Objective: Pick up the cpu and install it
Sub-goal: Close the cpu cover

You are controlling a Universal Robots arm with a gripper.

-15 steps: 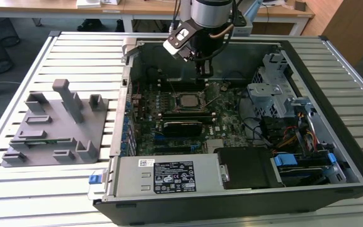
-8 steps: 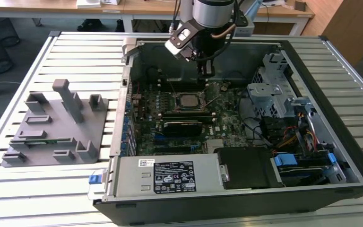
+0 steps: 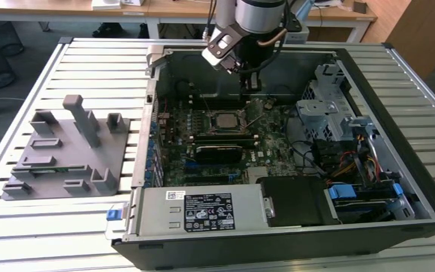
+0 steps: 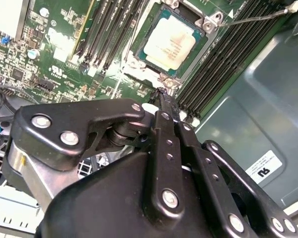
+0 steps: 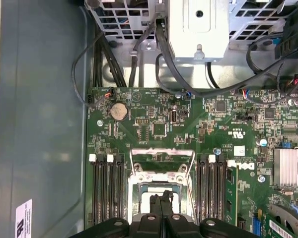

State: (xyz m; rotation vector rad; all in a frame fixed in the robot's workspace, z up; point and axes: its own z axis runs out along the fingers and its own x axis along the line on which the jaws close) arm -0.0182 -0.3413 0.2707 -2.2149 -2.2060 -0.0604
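Slatted metal makes up the tabletop (image 3: 51, 238) in the exterior view. An open computer case (image 3: 399, 113) is carried on it, and a grey plastic fixture (image 3: 66, 153) is set well apart toward the exterior view's left. The cpu (image 3: 224, 120) is seen lying flat in the socket on the green motherboard (image 3: 202, 164). The jaws are held above the board under the arm (image 3: 259, 17), near the socket.

In the second wrist view the cpu (image 4: 171, 42) is shown with its pale metal top up, enclosed by the socket (image 4: 134, 62) and flanked by black memory slots (image 4: 223, 59). The jaws are pressed together with nothing between them, and their tips are kept near one socket corner, apart from the chip. A thin wire lever (image 4: 253, 19) is seen beside the socket.

In the first wrist view the jaws are again seen together, over the socket's metal frame (image 5: 161, 176).

The chip is judged to be placed already, so the work in hand is locking it with the lever. Any contact with the chip is best made lightly and straight down on the middle of the metal top. The rim is best avoided, because the contacts beneath are likely to be delicate.
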